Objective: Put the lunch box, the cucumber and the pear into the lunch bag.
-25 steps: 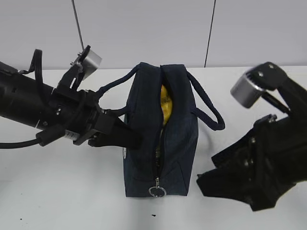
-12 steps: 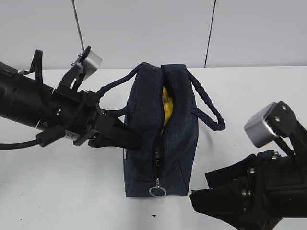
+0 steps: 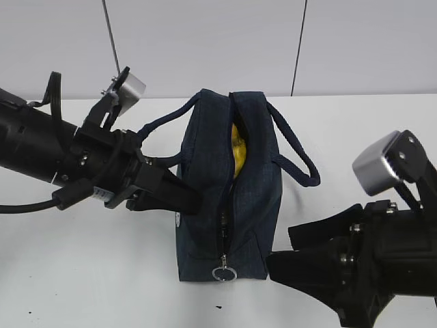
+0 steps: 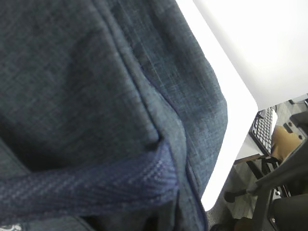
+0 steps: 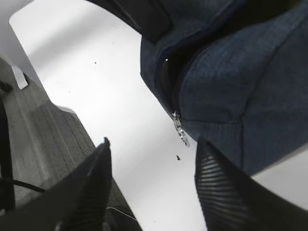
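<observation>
The lunch bag (image 3: 229,198) stands upright on the white table (image 3: 89,273), its top zipper partly parted so that the yellow pear (image 3: 237,154) shows inside. The left gripper (image 3: 179,196) presses against the bag's left side, its fingers closed. The right gripper (image 5: 151,183) hangs with fingers spread near the metal ring pull (image 5: 182,134), touching nothing.

Navy lunch bag (image 3: 229,198) upright on table, zip partly open, yellow pear (image 3: 238,156) inside, handles out to the sides
</observation>
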Robot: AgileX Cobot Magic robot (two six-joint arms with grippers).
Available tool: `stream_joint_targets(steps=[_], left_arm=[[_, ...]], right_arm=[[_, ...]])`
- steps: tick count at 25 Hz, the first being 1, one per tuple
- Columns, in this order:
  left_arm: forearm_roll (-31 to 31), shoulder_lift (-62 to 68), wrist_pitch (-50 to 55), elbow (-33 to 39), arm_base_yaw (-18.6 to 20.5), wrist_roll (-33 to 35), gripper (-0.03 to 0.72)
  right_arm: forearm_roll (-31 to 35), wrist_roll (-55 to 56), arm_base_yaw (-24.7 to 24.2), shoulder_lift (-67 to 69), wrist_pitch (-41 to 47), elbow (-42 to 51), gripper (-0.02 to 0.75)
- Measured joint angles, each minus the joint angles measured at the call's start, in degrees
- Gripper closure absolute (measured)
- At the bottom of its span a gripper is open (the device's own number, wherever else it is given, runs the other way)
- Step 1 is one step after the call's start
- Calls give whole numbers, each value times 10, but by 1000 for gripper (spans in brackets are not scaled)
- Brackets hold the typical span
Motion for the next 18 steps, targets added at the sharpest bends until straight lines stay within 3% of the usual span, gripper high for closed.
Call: stream_joint_targets(steps=[10,18], left_arm=[[0,0,0,0,0,0,703],[0,0,0,0,0,0,703]], right_arm=[[71,-215,0,109,26,0,345],[85,-304,0,234,55,-1,374]])
